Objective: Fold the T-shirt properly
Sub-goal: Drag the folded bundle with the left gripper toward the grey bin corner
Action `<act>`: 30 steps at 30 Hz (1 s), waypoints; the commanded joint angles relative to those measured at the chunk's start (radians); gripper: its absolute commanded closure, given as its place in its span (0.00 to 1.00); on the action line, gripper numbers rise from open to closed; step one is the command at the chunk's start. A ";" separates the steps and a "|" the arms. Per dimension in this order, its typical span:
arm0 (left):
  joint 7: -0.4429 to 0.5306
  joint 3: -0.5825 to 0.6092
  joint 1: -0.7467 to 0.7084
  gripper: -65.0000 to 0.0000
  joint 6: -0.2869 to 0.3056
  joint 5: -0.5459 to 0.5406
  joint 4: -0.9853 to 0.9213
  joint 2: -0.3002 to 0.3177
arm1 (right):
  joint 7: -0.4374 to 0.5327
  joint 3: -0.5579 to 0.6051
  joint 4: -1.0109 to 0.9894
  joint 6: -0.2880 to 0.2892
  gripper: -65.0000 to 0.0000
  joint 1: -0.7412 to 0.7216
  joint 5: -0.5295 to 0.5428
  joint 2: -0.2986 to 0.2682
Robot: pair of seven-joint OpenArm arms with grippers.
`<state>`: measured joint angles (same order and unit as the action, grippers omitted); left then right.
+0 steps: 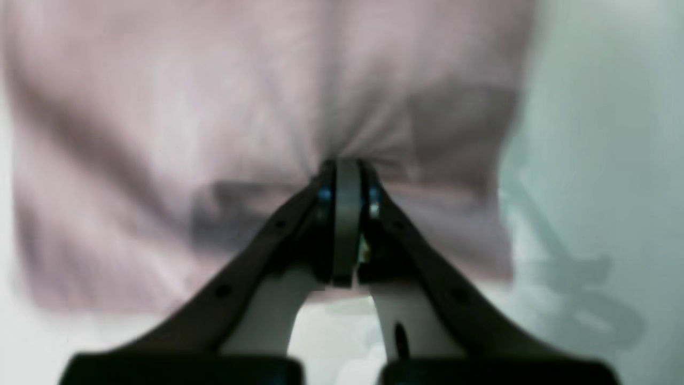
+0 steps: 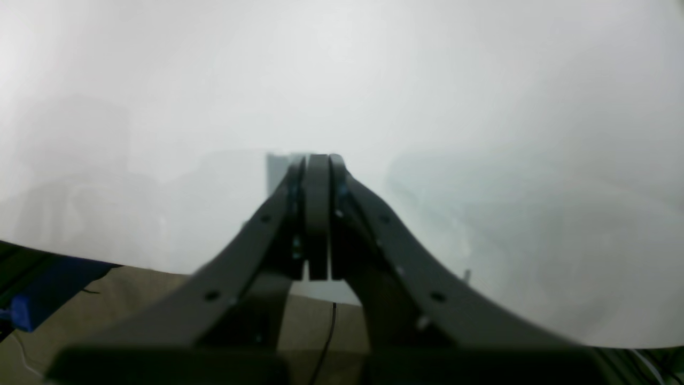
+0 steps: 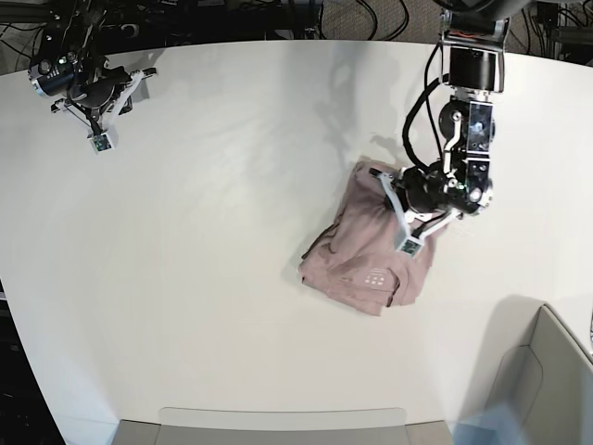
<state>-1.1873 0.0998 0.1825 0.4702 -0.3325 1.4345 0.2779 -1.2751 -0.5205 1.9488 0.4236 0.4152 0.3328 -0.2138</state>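
White worktop [image 3: 204, 278] carries the shirt [image 3: 361, 264], a wrinkled pink folded bundle, toward its right edge. Left gripper [image 1: 347, 171] pinches its fabric, fingers clamped; right gripper [image 2: 318, 160], closed empty, hovers at the far left corner.

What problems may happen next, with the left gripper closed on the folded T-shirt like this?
1. The left gripper is shut, its tips pressed into the T-shirt, and the fabric puckers around them in the left wrist view. If it pulls away, it may drag the cloth and undo the fold.
2. The bundle looks uneven, with one corner sticking out, so more pushing could skew it.
3. The right gripper is shut and far away, so nothing steadies the shirt.
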 commanded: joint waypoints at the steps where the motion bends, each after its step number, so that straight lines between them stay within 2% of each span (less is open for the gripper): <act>1: -0.019 -0.008 0.016 1.00 0.026 0.000 0.028 0.002 | 0.010 -0.003 0.016 0.005 1.00 0.000 -0.002 -0.013; 4: -0.015 -0.024 0.007 1.00 0.123 -0.001 0.147 -0.009 | 0.005 -0.007 0.016 0.005 1.00 0.001 -0.007 -0.013; 5: -0.015 -0.035 -0.008 1.00 0.140 0.000 0.193 -0.035 | 0.005 -0.007 0.016 0.005 1.00 0.001 -0.007 -0.013; 8: -0.013 -0.078 -0.028 1.00 0.144 0.002 0.308 -0.087 | 0.007 -0.010 0.016 0.005 1.00 0.015 -0.005 -0.013; 11: -0.010 -0.087 -0.016 1.00 0.144 0.006 0.328 -0.128 | 0.005 -0.010 0.016 0.005 1.00 0.015 -0.008 -0.013; 15: -0.001 -0.085 0.070 1.00 0.143 0.006 0.231 -0.134 | 0.008 -0.010 0.016 0.005 1.00 0.030 -0.005 -0.013; 17: 0.040 -0.087 0.096 1.00 0.135 0.006 0.147 -0.134 | 0.008 -0.010 0.016 0.005 1.00 0.035 -0.004 -0.013; 20: 0.106 -0.082 0.120 1.00 0.089 0.006 0.030 -0.130 | 0.010 -0.010 0.016 0.005 1.00 0.035 -0.008 -0.014; 25: 0.149 -0.076 0.120 1.00 0.092 0.002 -0.080 -0.131 | 0.008 -0.011 0.016 0.005 1.00 0.035 -0.008 -0.017; 30: 0.269 -0.087 0.120 1.00 0.086 0.005 -0.197 -0.125 | 0.004 -0.011 0.016 0.005 1.00 0.034 -0.008 -0.019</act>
<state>-0.9188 0.0177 0.2836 0.5575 -0.3183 1.2243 0.1467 -1.2778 -0.5243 1.9488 0.4232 0.4511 0.3187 -0.2184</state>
